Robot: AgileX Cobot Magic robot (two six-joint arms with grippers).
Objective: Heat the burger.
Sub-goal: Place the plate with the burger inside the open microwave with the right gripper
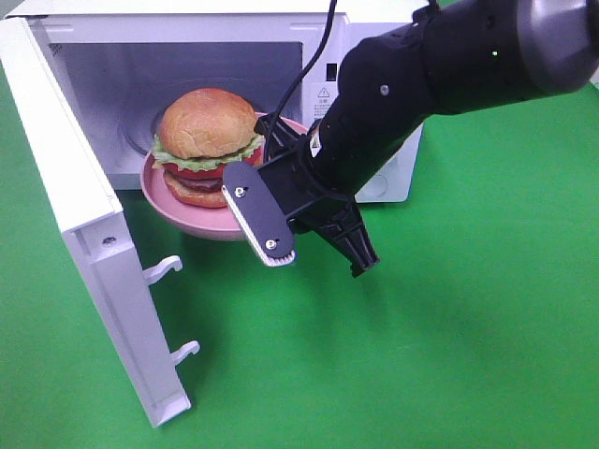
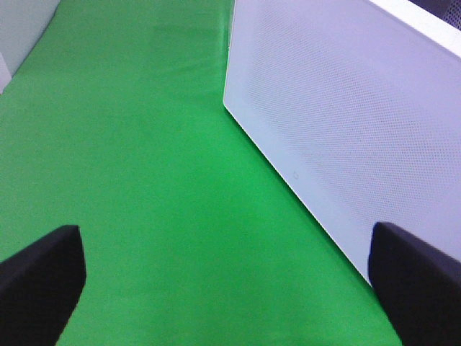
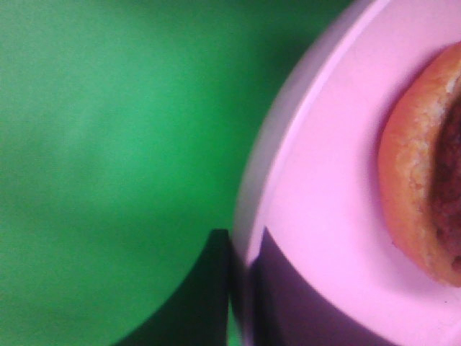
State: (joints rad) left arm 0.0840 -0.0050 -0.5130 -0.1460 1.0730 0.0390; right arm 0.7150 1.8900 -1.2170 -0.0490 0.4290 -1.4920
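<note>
right pincer [image 3: 241, 249] clamps plate [image 3: 324, 180] rim (door [image 1: 84, 234] wide)

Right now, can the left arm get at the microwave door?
Probably yes: the left gripper is open and empty, with only bare green cloth between it and the door's outer face.

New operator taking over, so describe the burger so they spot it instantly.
Find the white microwave with its door swung open. A pink plate sticks out of its mouth. The burger sits on it: golden domed bun, green lettuce, the only food there.
</note>
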